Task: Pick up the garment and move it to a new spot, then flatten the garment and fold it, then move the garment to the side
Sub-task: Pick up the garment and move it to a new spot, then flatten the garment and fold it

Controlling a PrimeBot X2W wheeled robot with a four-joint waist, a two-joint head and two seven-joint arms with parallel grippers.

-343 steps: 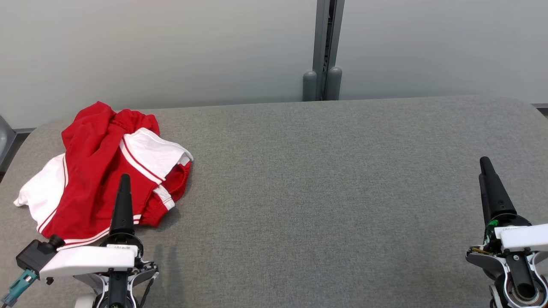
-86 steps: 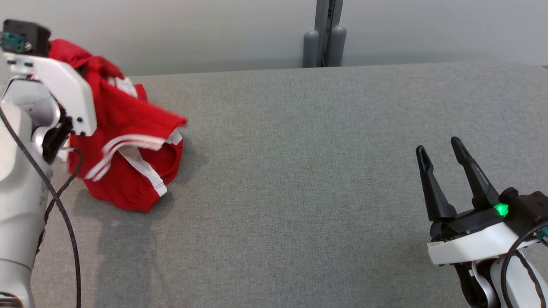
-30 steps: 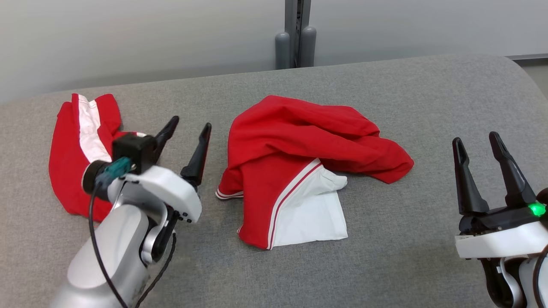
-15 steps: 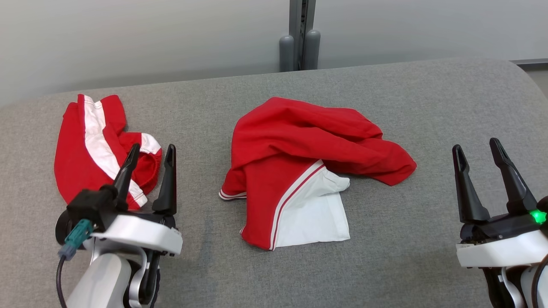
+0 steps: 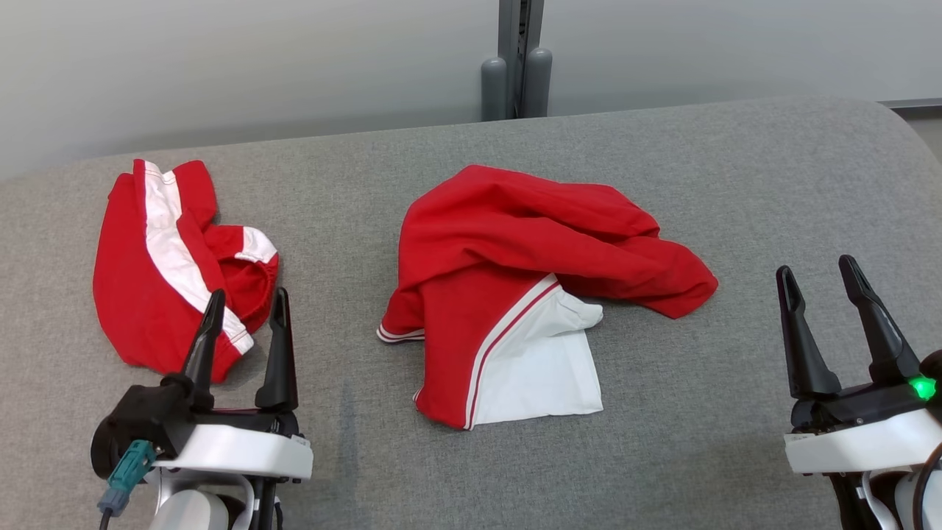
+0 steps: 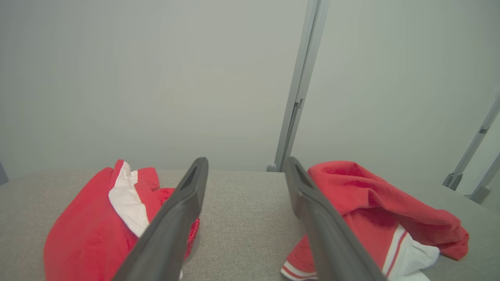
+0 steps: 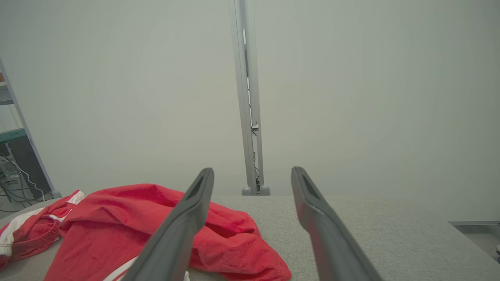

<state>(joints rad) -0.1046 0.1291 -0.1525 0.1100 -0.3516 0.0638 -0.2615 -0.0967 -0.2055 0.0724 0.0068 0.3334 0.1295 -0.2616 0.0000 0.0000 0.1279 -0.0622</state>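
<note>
Left gripper (image 5: 247,294) sits at the near left of the grey table (image 5: 736,184), fingers spread wide and pointing toward the far side, gripping nothing; right gripper (image 5: 815,265) sits at the near right, fingers also spread wide, gripping nothing, a green light lit on its body. The garment (image 5: 515,235) lies crumpled around the middle of the table, between the two grippers and well apart from both. It is mostly red with bunched folds across its far and right parts, a white panel edged by thin red and white stripes at its near side, and a red flap trailing off to the right. Another red cloth (image 5: 140,294) with a broad white stripe lies at the far left of the table, apart from the garment. Its near edge is just beyond the left gripper's fingertips and overlaps them in the head view; cannot tell if they touch. In the left wrist view the gripper (image 6: 246,160) frames bare table, with the red cloth (image 6: 86,226) left of the fingers and the garment (image 6: 351,183) right of them. In the right wrist view the garment (image 7: 129,210) lies left of and behind the left finger, bare table ahead. A plain pale wall (image 5: 221,59) with a grey post (image 5: 515,51) stands behind the far edge
</note>
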